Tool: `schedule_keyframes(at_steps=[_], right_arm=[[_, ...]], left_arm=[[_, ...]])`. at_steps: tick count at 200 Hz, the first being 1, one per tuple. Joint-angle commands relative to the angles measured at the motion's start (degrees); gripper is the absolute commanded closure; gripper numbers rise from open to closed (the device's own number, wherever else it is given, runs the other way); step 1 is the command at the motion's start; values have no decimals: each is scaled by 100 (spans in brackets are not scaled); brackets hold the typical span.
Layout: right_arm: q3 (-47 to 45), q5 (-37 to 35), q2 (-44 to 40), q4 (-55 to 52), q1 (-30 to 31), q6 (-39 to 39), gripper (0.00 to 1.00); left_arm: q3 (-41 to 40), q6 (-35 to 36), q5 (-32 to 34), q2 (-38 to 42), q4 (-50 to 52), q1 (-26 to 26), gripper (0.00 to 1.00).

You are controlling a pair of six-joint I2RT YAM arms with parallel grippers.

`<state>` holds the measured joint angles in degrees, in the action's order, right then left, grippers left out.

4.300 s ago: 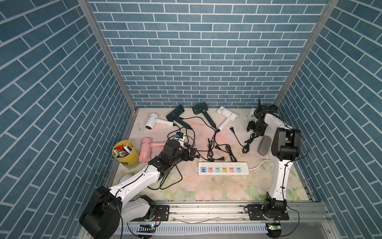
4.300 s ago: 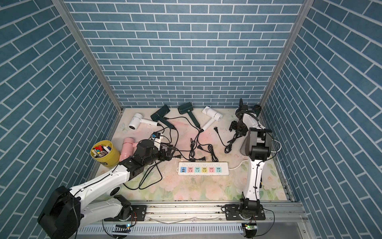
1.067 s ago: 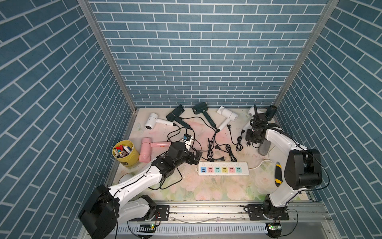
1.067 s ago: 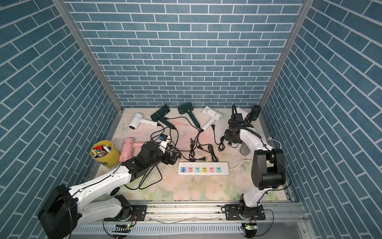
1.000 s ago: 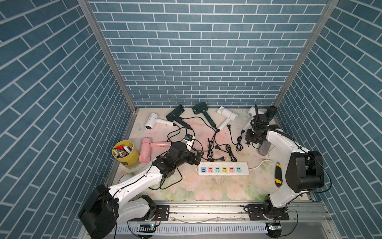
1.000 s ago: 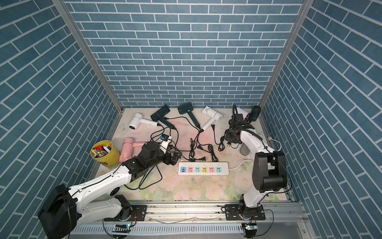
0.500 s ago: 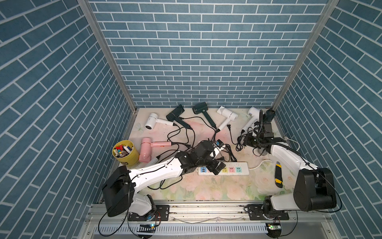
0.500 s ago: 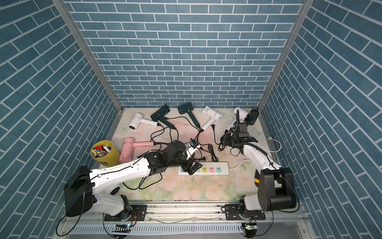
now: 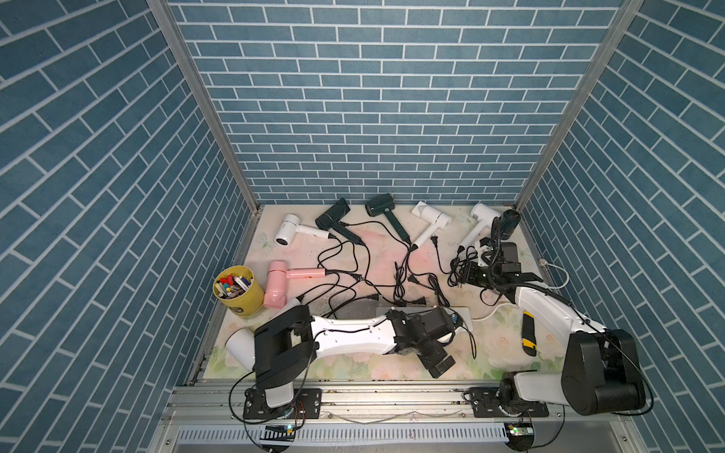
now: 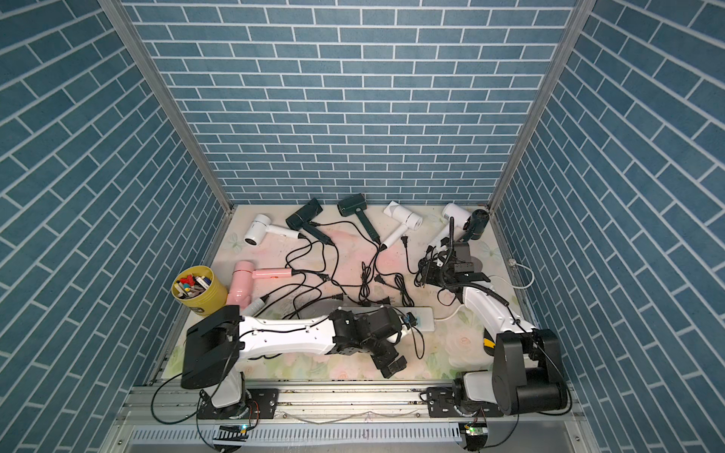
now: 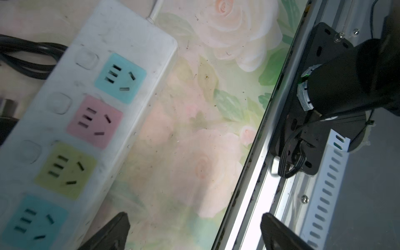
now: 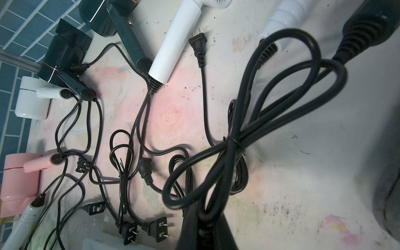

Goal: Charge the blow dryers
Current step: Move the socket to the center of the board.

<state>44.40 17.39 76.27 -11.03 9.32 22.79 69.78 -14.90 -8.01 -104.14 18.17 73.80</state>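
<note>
Black dryer cord (image 12: 232, 142), apparently pinched in right claw (image 12: 203, 216).

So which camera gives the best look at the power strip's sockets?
The left wrist view: the power strip lies close up, four coloured sockets plainly empty. In both top views the left arm covers most of it, leaving one end. The right wrist view catches only a white corner.

Dryers (image 10: 351, 206) behind strip (image 10: 425, 317) (cords (image 10: 365, 282) between)

Overhead stereo pair, close wrist cameras
</note>
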Motion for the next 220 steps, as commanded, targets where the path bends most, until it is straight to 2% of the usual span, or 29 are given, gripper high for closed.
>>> schedule_keyframes(at_steps=[1, 49, 108, 146, 181, 220], right_arm=[[13, -24, -178, 146, -26, -301, 100], [-84, -257, -405, 4, -394, 63, 100], [-229, -287, -560, 26, -721, 250, 100], [-343, -7, -504, 338, -756, 194, 100], [-533, 697, -395, 1015, -714, 103, 100], [-762, 461, -402, 1444, -254, -242, 100]], left_arm=[[396, -148, 43, -503, -34, -19, 1], [856, -197, 67, -1223, -394, -319, 1], [1024, -288, -883, -1724, -1142, -991, 1], [1293, -92, -975, -1926, -980, -1194, 1], [806, -203, -1241, -1349, -1158, -1238, 1], [319, -156, -1029, -417, -1022, -1277, 1]])
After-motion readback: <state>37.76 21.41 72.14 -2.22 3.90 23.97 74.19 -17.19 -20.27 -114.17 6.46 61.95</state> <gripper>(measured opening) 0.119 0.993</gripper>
